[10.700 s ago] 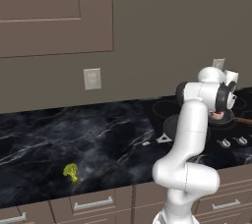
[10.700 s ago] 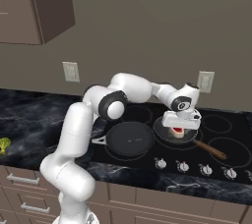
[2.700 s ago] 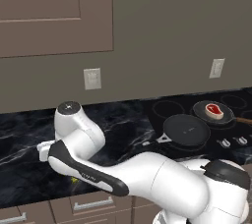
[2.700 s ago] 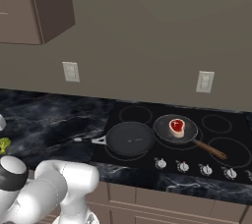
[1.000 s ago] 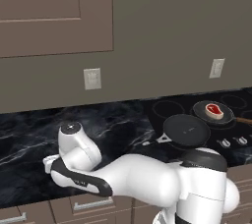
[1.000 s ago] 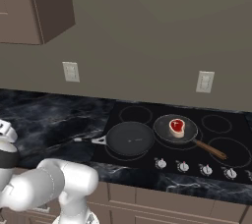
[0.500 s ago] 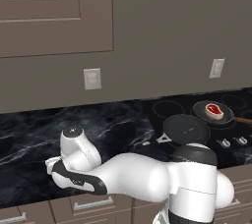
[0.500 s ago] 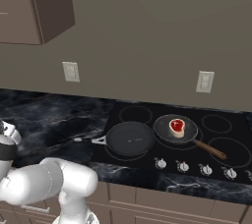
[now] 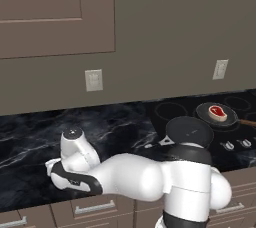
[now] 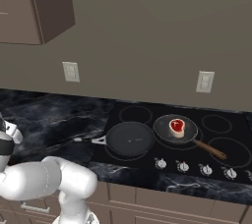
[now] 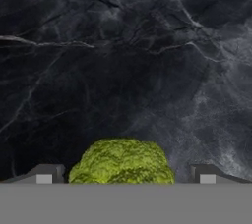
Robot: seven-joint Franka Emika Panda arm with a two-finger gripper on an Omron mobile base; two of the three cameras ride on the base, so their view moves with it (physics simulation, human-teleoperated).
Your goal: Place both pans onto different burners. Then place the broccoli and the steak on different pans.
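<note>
The yellow-green broccoli [image 11: 123, 161] lies on the black marble counter between the two fingertips of my gripper [image 11: 125, 176], which is open with a gap on each side. My arm [image 9: 125, 177] reaches low and far left over the counter. On the cooktop [image 10: 147, 120], the plain black pan [image 10: 130, 138] sits on a front burner, its handle pointing left. Beside it the speckled pan [image 10: 162, 127] with the wooden handle [image 10: 209, 149] rests on another burner and holds the red steak [image 10: 176, 126]. Both pans also show in the left base view: black pan [image 9: 189, 129], steak [image 9: 216, 111].
Free burner rings [image 10: 216, 122] lie at the back and right of the cooktop. A row of silver knobs [image 10: 194, 167] runs along its front edge. Wall outlets [image 10: 71, 71] and upper cabinets [image 9: 55, 12] are behind. Drawers sit below the counter edge.
My hand has sunk slightly toward the counter at the far left. The pans and the steak have not moved.
</note>
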